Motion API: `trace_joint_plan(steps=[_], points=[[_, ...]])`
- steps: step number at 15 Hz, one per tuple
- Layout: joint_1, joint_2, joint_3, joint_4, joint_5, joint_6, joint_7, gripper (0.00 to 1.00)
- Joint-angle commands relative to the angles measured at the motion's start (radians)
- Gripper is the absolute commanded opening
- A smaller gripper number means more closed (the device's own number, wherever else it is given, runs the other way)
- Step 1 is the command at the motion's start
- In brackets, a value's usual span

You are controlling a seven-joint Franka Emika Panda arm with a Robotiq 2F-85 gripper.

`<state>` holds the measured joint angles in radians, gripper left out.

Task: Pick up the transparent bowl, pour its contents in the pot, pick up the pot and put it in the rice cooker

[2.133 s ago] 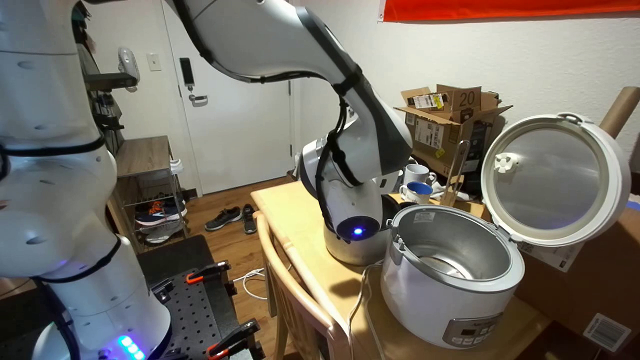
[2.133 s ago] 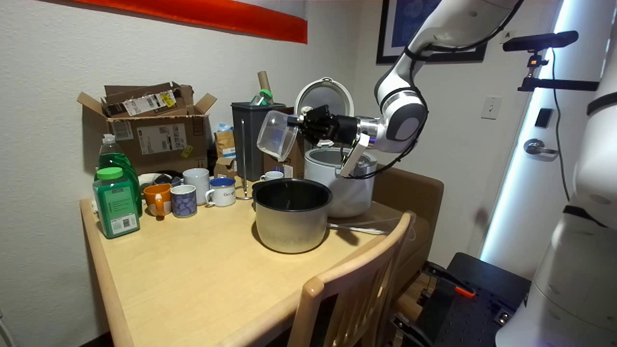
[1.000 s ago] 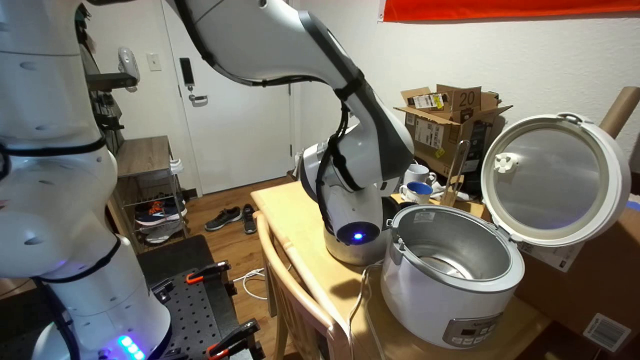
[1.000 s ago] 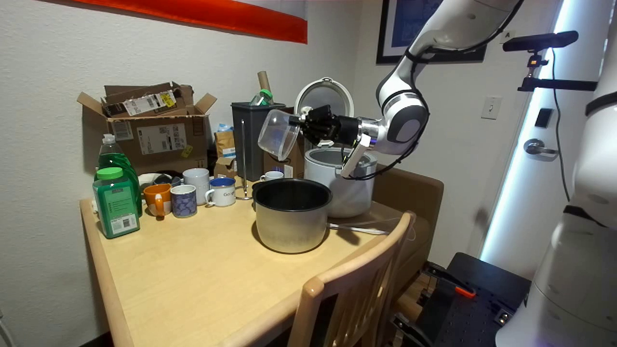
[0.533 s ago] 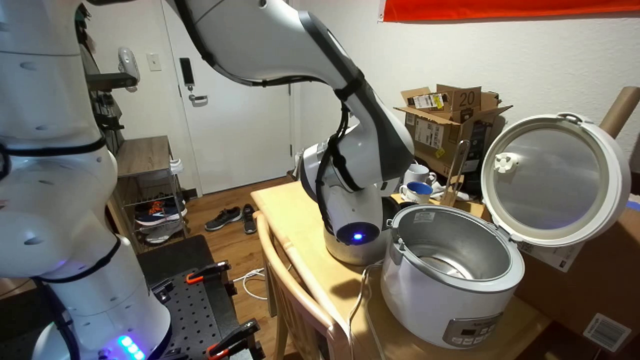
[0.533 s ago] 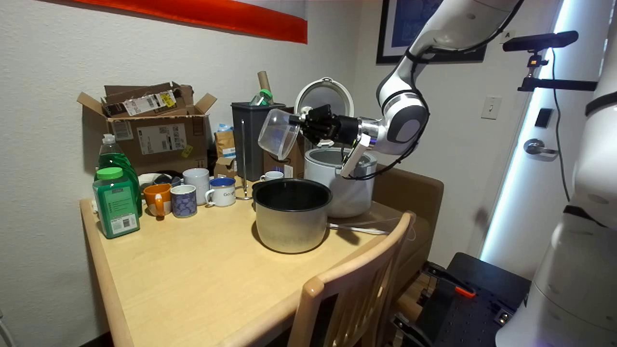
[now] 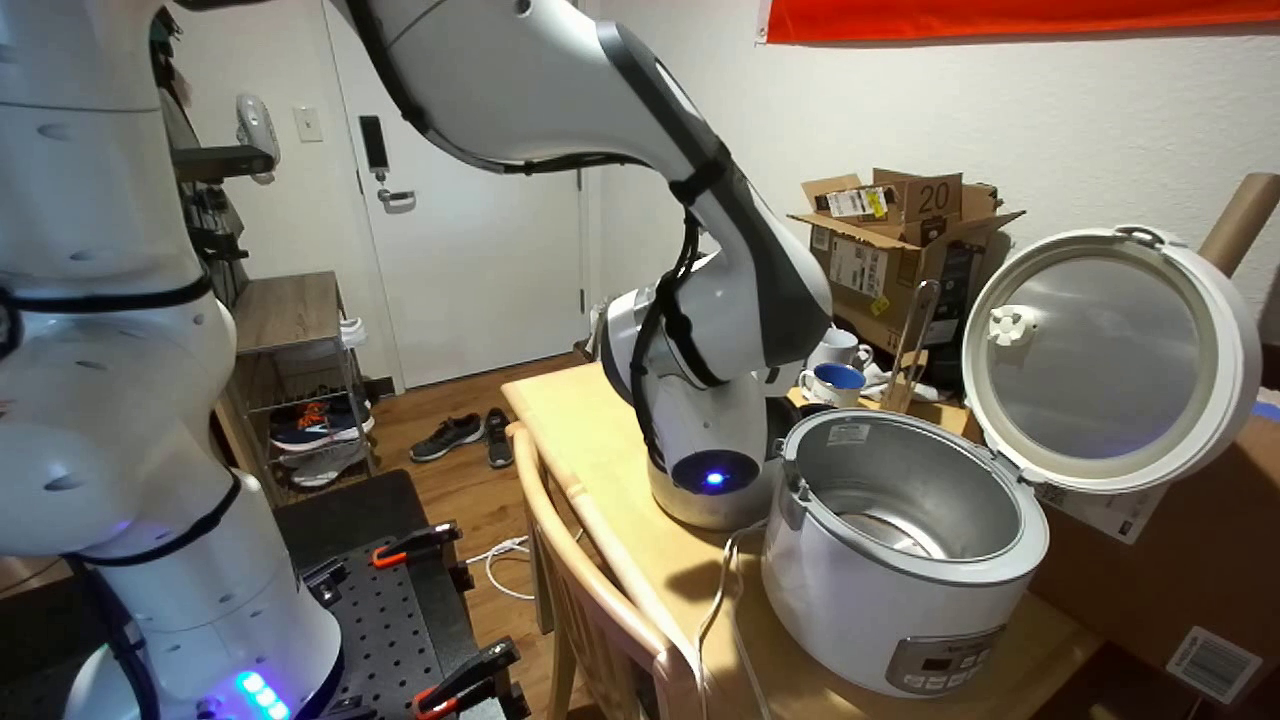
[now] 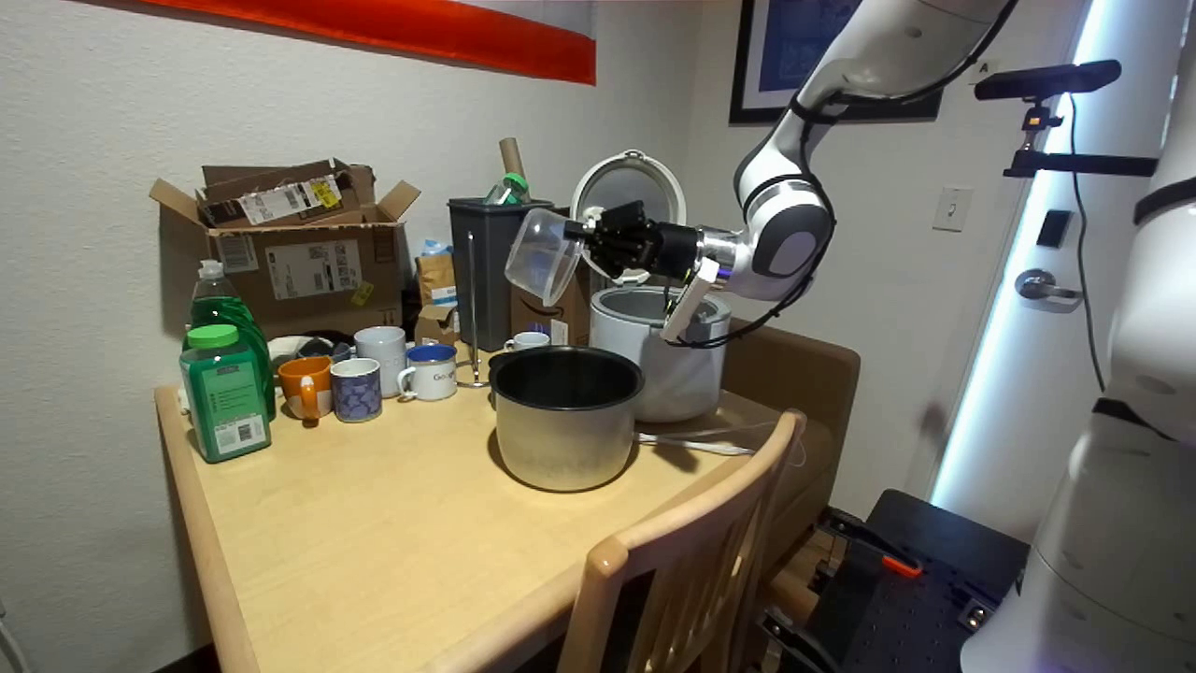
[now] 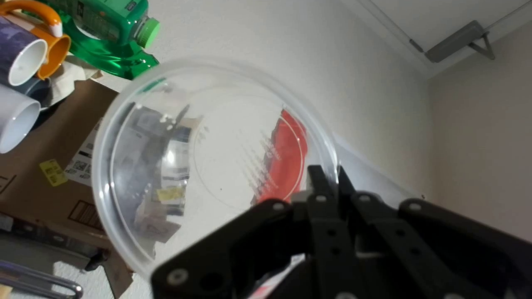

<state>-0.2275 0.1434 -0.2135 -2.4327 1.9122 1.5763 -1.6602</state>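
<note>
Rice cooker [image 7: 880, 600] and pot [image 8: 565, 439] stand near each other, the cooker open with only bare metal showing inside, the pot upright, its floor hidden. Tipped above, apparently over the pot, hangs the transparent bowl [image 8: 542, 254], its rim pinched in the claw [image 9: 331, 179]. A few white specks [image 9: 164, 118] cling inside it, so pouring seems the current step, nearly finished; next likely needs a shake, then the bowl set aside.

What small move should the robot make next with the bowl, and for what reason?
Probably tip the bowl a bit further mouth-down: the wrist view shows a few white bits inside, the fingers hold it, and in an exterior view it hangs tilted, apparently above the pot.
</note>
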Motion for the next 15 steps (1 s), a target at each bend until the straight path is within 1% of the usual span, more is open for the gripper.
trace_joint_plan(steps=[1, 8, 11, 13, 15], points=[[0.003, 0.0, -0.012, 0.004, 0.021, -0.014, 0.025, 0.02], [0.009, -0.005, -0.012, 0.004, 0.004, 0.006, 0.032, 0.02], [0.025, -0.013, -0.003, 0.006, -0.007, 0.044, 0.033, 0.02], [0.05, -0.021, 0.008, 0.008, -0.002, 0.116, 0.03, 0.02], [0.08, -0.034, 0.021, 0.008, -0.005, 0.218, 0.028, 0.02]])
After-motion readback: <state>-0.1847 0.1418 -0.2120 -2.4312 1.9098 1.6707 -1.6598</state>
